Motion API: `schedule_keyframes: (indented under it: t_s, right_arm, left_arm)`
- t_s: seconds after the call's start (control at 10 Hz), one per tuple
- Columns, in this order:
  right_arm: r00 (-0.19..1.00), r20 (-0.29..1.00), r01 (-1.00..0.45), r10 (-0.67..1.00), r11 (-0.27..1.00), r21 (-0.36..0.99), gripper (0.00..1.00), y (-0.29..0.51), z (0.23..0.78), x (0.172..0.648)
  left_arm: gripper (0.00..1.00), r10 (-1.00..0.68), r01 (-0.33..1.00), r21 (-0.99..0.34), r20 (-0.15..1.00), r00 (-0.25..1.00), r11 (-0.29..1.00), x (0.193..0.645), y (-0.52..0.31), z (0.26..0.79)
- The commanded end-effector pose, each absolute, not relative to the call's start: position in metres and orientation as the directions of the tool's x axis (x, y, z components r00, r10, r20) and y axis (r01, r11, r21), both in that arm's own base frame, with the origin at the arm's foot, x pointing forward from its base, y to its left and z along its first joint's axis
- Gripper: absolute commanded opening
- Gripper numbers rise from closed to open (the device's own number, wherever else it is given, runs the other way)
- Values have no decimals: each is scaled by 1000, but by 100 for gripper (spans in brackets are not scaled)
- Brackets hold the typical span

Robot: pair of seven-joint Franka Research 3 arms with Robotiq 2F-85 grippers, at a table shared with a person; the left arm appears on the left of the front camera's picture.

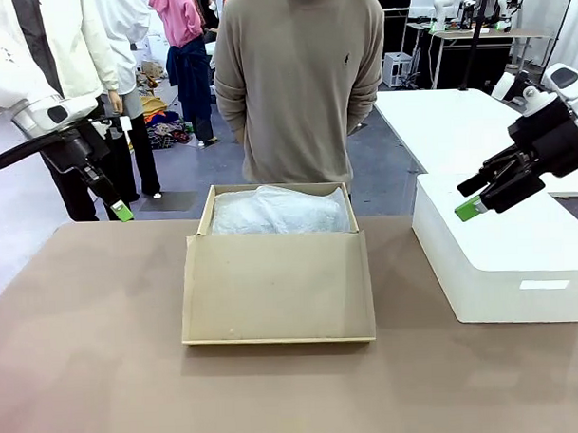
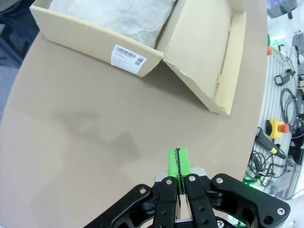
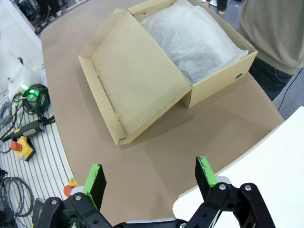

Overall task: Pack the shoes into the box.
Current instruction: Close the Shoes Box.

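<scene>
The brown cardboard box (image 1: 277,283) sits mid-table with its flap lid folded open toward me and white tissue paper (image 1: 279,212) covering the inside. The shoes are hidden; only creases show in the tissue in the right wrist view. The box appears again in the wrist views (image 2: 95,42) (image 3: 142,80). My left gripper (image 1: 122,210) hangs shut and empty above the table's far left edge, its green pads (image 2: 178,162) pressed together. My right gripper (image 1: 471,206) is open and empty, raised over the white box, fingers wide apart (image 3: 151,177).
A large white box (image 1: 499,257) stands on the table's right side. A person (image 1: 300,83) stands behind the cardboard box at the far edge, hands behind the back. The brown table (image 1: 95,375) is bare in front and at the left.
</scene>
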State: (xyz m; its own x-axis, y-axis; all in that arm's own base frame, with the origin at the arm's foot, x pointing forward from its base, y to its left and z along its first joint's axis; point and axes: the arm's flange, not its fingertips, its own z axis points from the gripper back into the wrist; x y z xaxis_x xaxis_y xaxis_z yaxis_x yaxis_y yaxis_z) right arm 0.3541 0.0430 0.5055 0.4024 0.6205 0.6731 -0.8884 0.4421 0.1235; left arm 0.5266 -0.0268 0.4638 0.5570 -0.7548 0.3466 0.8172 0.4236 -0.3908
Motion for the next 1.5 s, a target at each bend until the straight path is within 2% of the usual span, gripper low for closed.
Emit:
schedule_keyframes:
  t_s: [0.0, 0.3, 1.2, 1.4]
  right_arm:
    - [377, 698, -899, 609, 422, 117, 100, 43, 505, 357]
    - [377, 698, -899, 609, 422, 117, 100, 43, 505, 357]
    - [377, 698, -899, 609, 422, 117, 100, 43, 505, 357]
    - [377, 698, -899, 609, 422, 117, 100, 43, 505, 357]
  left_arm:
    - [0, -761, 820, -384, 339, 552, 424, 526, -26, 466]
    - [0, -751, 818, -388, 353, 558, 425, 527, -28, 456]
    - [0, -637, 766, -450, 434, 637, 459, 504, -31, 368]
    - [0, -633, 747, -479, 412, 655, 461, 497, -40, 350]
